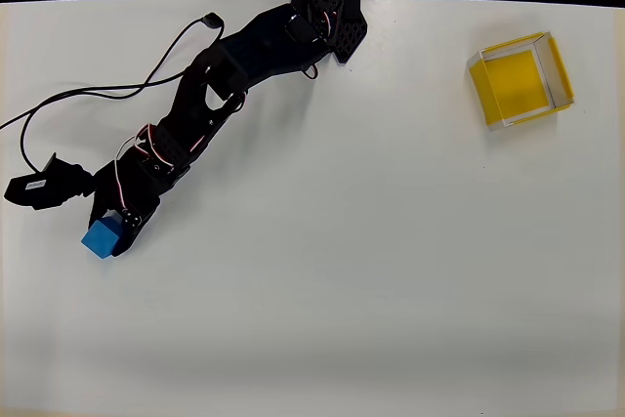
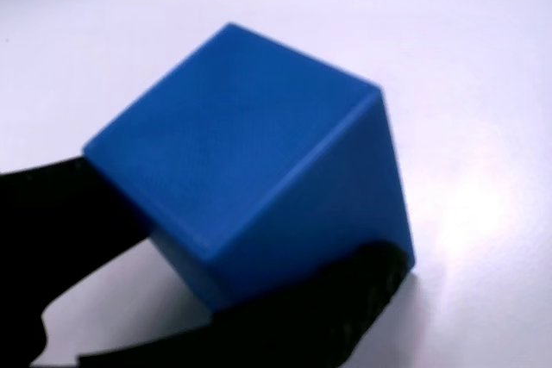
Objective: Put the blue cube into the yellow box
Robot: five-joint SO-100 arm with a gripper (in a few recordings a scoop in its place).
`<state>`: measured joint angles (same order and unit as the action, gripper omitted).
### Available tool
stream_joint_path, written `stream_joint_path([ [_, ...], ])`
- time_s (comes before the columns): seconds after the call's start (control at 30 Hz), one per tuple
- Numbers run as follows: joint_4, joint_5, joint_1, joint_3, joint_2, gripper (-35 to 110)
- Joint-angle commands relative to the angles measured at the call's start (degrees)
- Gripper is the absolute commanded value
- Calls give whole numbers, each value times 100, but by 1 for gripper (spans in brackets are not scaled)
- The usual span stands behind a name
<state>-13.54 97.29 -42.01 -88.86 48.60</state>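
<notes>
While our black arm [image 1: 210,95] reaches across the white table [image 1: 342,271], we see one yellow box [image 1: 519,80], open-topped and pale-walled, at upper right, well apart from one matte bright-blue cube [image 1: 101,237] at lower left, clenched in our gripper [image 1: 109,229].

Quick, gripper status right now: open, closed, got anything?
Gripper: closed on the blue cube, a finger on each side of it in the wrist view.
</notes>
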Motion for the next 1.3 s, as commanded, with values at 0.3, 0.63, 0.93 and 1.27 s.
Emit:
stream_joint_path([
  [0.3, 272, -272, 1494, -1477, 4166, 19],
  [0.63, 290, -396, 3305, -2927, 6214, 19],
  [0.93, 809, -624, 4913, -3621, 7541, 19],
  [1.27, 809, -527, 6785, -4526, 8508, 19],
])
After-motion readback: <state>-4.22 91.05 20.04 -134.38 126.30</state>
